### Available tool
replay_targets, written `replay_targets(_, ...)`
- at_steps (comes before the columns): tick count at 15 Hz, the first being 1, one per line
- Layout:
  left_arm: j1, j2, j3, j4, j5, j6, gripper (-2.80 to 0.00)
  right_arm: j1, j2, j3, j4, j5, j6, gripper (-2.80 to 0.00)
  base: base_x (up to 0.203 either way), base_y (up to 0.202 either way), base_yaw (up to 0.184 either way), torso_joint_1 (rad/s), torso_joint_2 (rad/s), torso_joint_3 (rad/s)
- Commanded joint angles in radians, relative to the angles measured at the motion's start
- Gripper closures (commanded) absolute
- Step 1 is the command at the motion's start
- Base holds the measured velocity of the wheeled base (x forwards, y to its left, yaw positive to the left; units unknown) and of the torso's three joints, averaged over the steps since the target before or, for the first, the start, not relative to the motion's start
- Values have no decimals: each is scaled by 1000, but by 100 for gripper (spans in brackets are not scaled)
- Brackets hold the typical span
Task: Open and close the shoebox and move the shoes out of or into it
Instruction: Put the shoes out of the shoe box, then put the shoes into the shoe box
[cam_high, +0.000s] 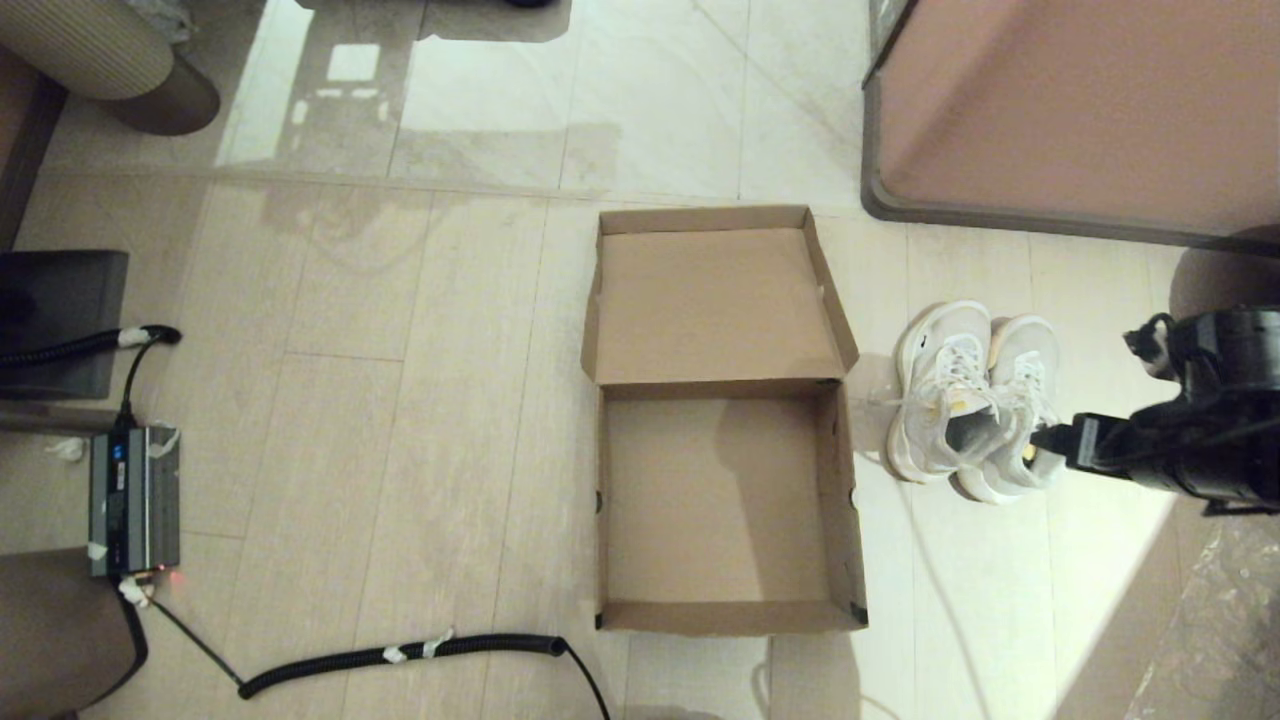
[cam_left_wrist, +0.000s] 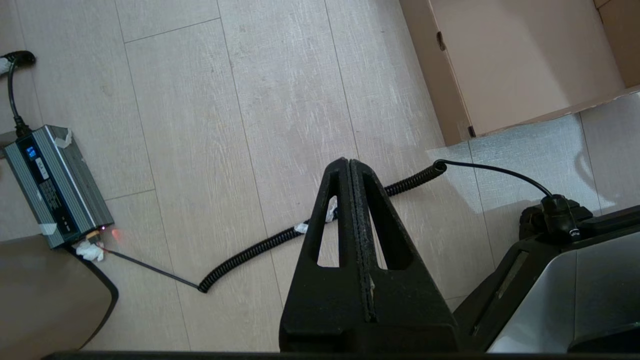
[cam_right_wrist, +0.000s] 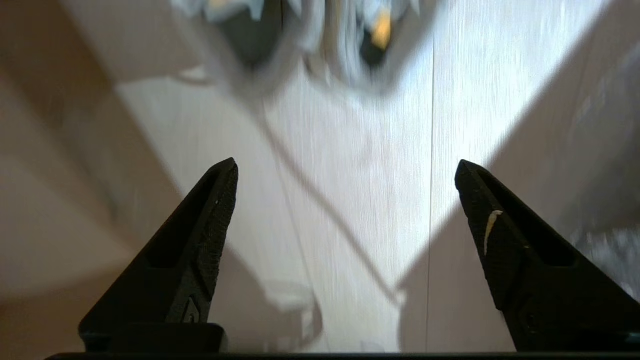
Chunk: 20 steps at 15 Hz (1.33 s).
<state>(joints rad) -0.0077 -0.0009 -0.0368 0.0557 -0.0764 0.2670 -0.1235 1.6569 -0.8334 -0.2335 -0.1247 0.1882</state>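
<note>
The brown cardboard shoebox lies open on the floor with nothing inside, its lid folded flat away from me. Two white sneakers stand side by side on the floor just right of the box. My right gripper hovers at the heels of the sneakers; in the right wrist view it is open, with bare floor between its fingers and the sneakers blurred beyond them. My left gripper is shut on nothing, parked over the floor near the box's corner.
A large pinkish-brown cabinet stands at the back right behind the sneakers. A grey power unit and a coiled black cable lie on the floor at the left and front. A dark object sits at the far left.
</note>
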Motion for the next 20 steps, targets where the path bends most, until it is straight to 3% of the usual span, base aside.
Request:
replay_targets(1,0,1,0,-1,0,1,0,7,-330,269,-2,16,-1,-280,0,0,0,0,0,0)
replay_targets(4,0,1,0,1,0,3,0,12,-462,444,-3,35,3,-280,0,0,0,0,0,0)
replay_targets(5,0,1,0,1,0,3,0,13,-444,427,-3,42,-1,-166,0,0,0,0,0,0)
replay_targets(6,0,1,0,1,0,3,0,13,-396,394,-4,54,-2,0,0,0,0,0,0,0)
replay_targets(11,0,1,0,1,0,1,0,13,-24,160,-59,66,-5,0,0,0,0,0,0,0)
replay_targets(17,0,1,2,-7,0,-3,0,16,467,-69,-308,60,5,0,0,0,0,0,0,0)
replay_targets(20,0,1,-2,1,-1,-2,0,30,581,-192,-417,59,2,0,0,0,0,0,0,0)
